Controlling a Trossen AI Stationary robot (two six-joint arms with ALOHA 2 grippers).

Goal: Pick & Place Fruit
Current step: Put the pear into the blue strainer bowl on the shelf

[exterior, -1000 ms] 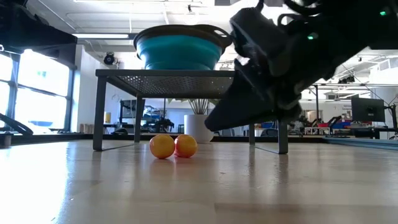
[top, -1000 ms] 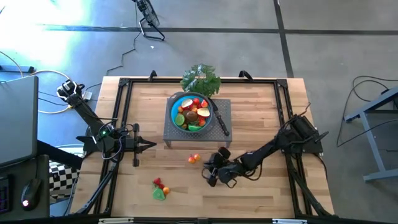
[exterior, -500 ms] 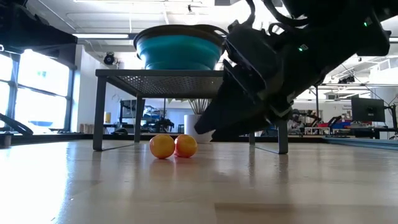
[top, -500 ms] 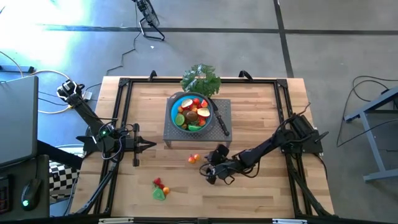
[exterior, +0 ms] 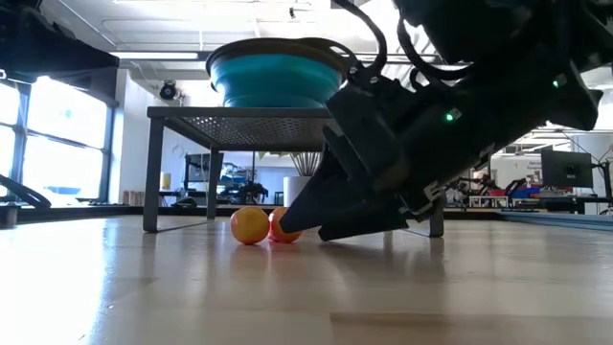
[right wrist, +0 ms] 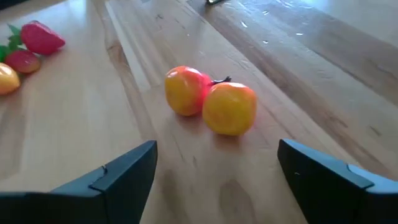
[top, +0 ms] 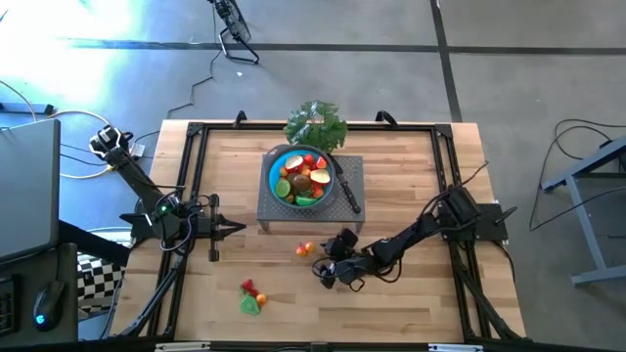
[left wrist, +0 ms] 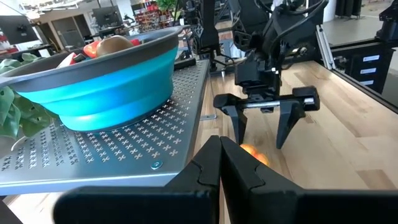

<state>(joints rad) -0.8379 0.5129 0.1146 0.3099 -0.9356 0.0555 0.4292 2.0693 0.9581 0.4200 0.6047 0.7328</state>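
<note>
Pale butcher-block table (top: 411,176) on grey concrete floor fills mid-frame. Two orange-red toy fruits (top: 305,249) lie centre, just left of the right gripper (top: 324,274), jaws wide and empty. At left, the left gripper (top: 238,229) is closed.

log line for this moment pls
right gripper: open, low before two orange-red round toy fruits | left gripper: shut, idle beside blue bowl

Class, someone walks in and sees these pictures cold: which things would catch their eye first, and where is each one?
First, the blue bowl heaped with fruit, on the grey perforated stand at the table's middle. Next, the right gripper, fingers spread wide, low over the wood facing a pair of orange-red fruits. The left gripper waits shut left of the stand.
</note>
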